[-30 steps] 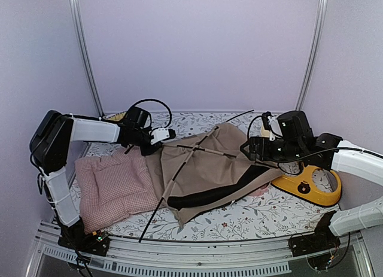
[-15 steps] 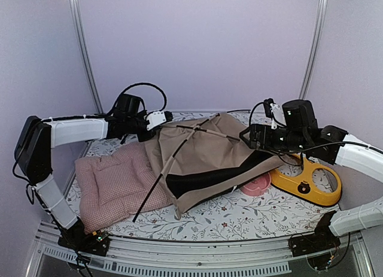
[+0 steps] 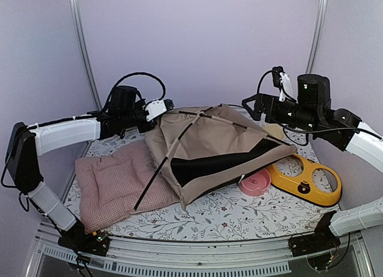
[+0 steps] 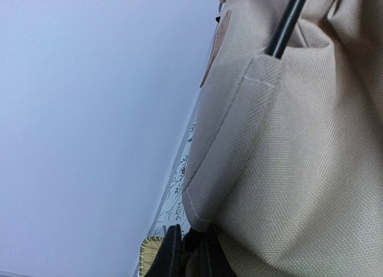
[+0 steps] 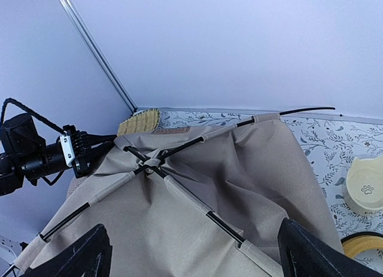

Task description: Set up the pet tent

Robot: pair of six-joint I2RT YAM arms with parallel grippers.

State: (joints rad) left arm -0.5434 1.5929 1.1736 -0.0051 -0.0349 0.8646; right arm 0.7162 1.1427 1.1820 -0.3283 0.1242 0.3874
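You have soft, even light in all three views, with a faint lilac cast; nothing glares. In the overhead view the pet tent [image 3: 215, 151] throws only a faint, diffuse shadow on the worktop [image 3: 239, 214] at lower centre. That picture is slightly grainy, and the metal post [image 3: 84, 49] at upper left leans outward. In the left wrist view the tent's weave is crisp at right, the left hand [image 4: 190, 253] at the bottom edge is dark and blurred, and the wall is a blank gradient. In the right wrist view the fingers [image 5: 84, 259] of the right hand [image 5: 194, 250] are black, out-of-focus shapes in the lower corners; the middle is sharp.
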